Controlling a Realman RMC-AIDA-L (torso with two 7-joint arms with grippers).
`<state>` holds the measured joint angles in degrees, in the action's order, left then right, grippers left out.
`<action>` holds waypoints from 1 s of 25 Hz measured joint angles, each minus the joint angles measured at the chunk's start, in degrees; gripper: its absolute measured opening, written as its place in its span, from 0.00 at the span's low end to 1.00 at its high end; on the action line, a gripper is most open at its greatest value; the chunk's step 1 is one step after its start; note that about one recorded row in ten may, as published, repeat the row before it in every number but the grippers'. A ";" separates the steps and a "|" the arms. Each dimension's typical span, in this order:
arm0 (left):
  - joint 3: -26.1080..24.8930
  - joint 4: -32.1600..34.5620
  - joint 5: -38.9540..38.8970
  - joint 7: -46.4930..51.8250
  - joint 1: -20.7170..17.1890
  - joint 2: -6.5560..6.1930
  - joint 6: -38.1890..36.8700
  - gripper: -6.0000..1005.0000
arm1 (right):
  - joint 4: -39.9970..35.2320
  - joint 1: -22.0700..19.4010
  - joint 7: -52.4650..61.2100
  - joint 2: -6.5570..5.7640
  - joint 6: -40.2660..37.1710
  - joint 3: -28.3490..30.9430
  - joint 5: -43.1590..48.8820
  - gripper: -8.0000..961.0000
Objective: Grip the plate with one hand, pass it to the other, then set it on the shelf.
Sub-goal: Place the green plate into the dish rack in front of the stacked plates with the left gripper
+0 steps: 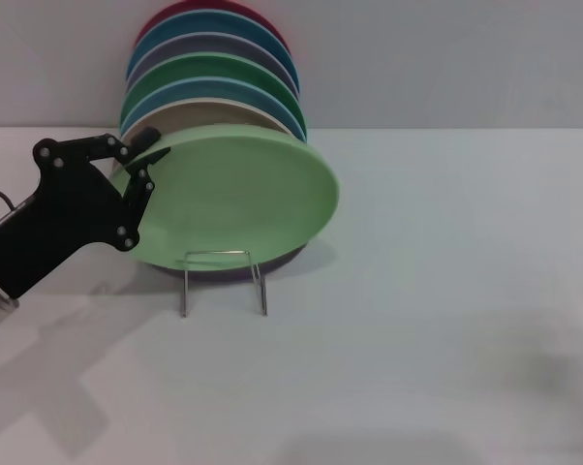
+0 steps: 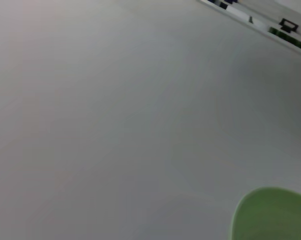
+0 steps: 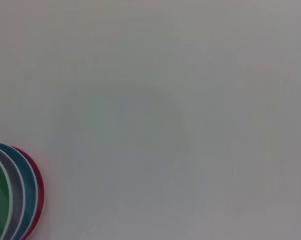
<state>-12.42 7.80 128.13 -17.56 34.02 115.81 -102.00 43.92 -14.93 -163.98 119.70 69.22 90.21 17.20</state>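
1. We see the plate (image 1: 235, 199), pale green and round, held tilted at the front of the shelf (image 1: 224, 281), toward the back left of the desk (image 1: 437, 320). Its low edge is not yet down in the wire loop, so we think our left gripper is what holds it up.
2. Our left gripper (image 1: 146, 167) is at the plate's left edge. Its black jaws sit on either side of the rim and look closed on it, likely to set the plate into the wire loop.
3. Behind it, a row of other plates (image 1: 214, 68) leans the same way: cream, blue, dark green, purple, teal and red.
4. Our right gripper cannot be seen, so it is probably waiting off to the side.
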 joint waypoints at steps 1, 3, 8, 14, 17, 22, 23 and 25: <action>0.30 0.27 0.00 0.72 0.13 -0.12 0.13 0.11 | 0.00 -0.02 0.02 0.00 0.00 -0.04 0.00 0.32; 0.66 0.89 0.00 2.71 0.34 -0.34 0.38 0.11 | -0.01 -0.04 0.08 0.00 0.00 -0.12 0.00 0.32; 1.42 1.14 0.01 3.60 0.87 -0.62 0.94 0.12 | -0.03 -0.02 0.29 0.00 0.00 -0.21 0.00 0.32; 3.94 1.77 0.02 3.69 2.88 -0.63 3.75 0.13 | 0.07 0.16 0.95 0.00 0.01 -0.81 0.02 0.32; 4.17 1.78 0.01 3.52 3.02 -0.51 4.27 0.13 | 0.10 0.11 0.95 0.00 0.02 -0.87 0.02 0.32; 5.00 2.10 0.01 3.40 3.30 -0.36 4.85 0.14 | 0.20 0.03 1.27 0.00 0.03 -0.91 0.02 0.32; 5.34 2.32 0.01 3.40 3.35 -0.23 5.07 0.14 | 0.21 0.02 1.36 0.00 0.04 -0.91 0.02 0.32; 5.53 2.48 0.01 3.39 3.35 -0.13 5.18 0.14 | 0.21 0.01 1.44 0.00 0.05 -0.91 0.02 0.32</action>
<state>-6.89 10.28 128.14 -14.18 37.37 115.68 -96.82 44.13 -14.92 -162.54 119.70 69.26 89.29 17.23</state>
